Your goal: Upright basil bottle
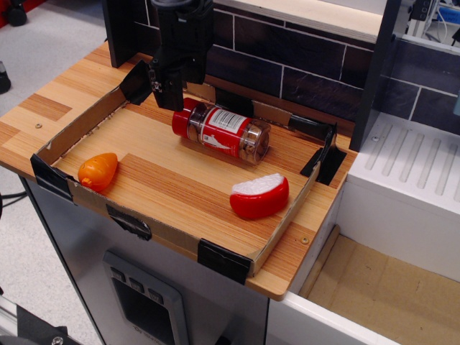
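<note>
The basil bottle (pixel 223 131) lies on its side in the back middle of the wooden tray (pixel 172 187). Its red cap points left toward the back wall and its clear base points right. My black gripper (pixel 172 92) hangs just above and behind the capped end, at the tray's back left. Its fingers point down, close to the cap. I cannot tell whether the jaws are open or shut, and nothing shows between them.
A red-rinded white cheese wedge (pixel 260 195) lies at the tray's front right. A small orange carrot toy (pixel 98 171) lies at the front left. The tray has low cardboard walls with black taped corners. A dark tile wall (pixel 287 57) stands behind, and a white sink unit (pixel 410 172) is on the right.
</note>
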`<state>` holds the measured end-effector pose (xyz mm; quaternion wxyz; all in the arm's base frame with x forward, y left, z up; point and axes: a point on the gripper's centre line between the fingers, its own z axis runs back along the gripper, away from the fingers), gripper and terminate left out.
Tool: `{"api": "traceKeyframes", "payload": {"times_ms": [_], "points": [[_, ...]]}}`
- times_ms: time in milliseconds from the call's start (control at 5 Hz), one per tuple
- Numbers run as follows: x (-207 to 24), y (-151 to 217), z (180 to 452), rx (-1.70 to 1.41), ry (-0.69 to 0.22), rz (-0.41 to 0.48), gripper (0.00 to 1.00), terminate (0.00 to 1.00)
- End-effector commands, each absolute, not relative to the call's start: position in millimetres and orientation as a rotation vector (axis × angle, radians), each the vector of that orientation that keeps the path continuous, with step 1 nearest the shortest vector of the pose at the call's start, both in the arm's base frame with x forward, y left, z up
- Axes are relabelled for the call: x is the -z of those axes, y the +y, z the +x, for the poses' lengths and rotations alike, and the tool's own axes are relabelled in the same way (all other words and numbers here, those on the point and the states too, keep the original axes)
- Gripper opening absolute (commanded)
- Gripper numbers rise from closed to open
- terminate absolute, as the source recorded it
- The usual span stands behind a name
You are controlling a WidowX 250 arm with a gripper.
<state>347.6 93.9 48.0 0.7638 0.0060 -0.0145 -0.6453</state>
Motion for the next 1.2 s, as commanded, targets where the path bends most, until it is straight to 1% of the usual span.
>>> {"api": "traceKeyframes", "payload": {"times_ms": [0, 400, 600, 1000], "points": [[-48.6, 91.6, 348.9, 1.442, -0.024, 0.067, 1.0, 0.0], [-34.9, 89.5, 344.4, 1.451, -0.011, 0.081, 1.0, 0.0], [-29.5, 84.9, 340.3, 1.463, -0.007, 0.068, 1.0, 0.0], [-20.2, 83.7, 337.1, 1.464, 0.016, 0.083, 1.0, 0.0]]}}
